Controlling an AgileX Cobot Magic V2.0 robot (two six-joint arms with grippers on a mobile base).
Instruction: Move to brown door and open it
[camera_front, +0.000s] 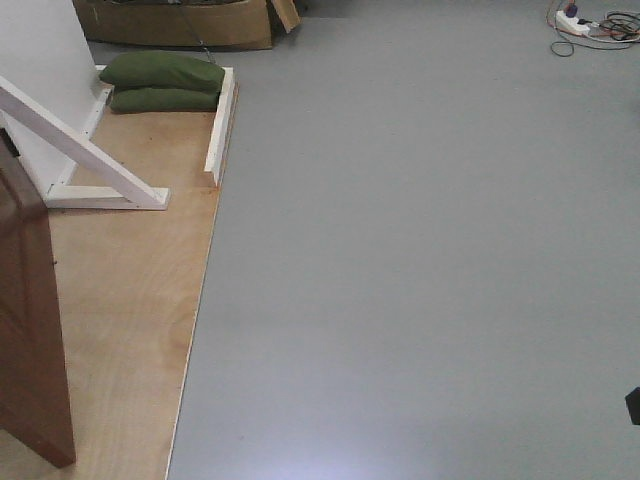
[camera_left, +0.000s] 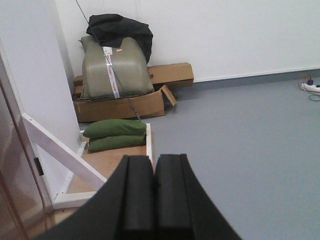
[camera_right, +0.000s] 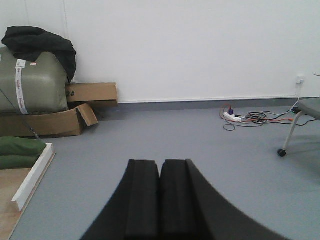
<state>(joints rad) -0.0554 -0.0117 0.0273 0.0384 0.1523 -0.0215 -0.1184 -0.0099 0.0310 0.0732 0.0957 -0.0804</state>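
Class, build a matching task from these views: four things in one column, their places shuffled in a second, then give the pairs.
1 brown door
2 green cushions
3 power strip
4 black jacket

A on top of the olive case
B top right of the front view, on the grey floor
C upright at the front view's left edge
D between white beams

Pairs: 1-C, 2-D, 3-B, 4-A

Glossy reddish-brown is noted on the brown door (camera_front: 30, 340). Dark green is seen on the sandbags (camera_left: 116, 131) beyond the left jaws. The floor (camera_front: 420, 250) is recorded as plain grey, the plywood (camera_front: 130, 300) as pale tan and faintly grained. The left gripper (camera_left: 154, 190) and right gripper (camera_right: 160, 195) are logged as black.
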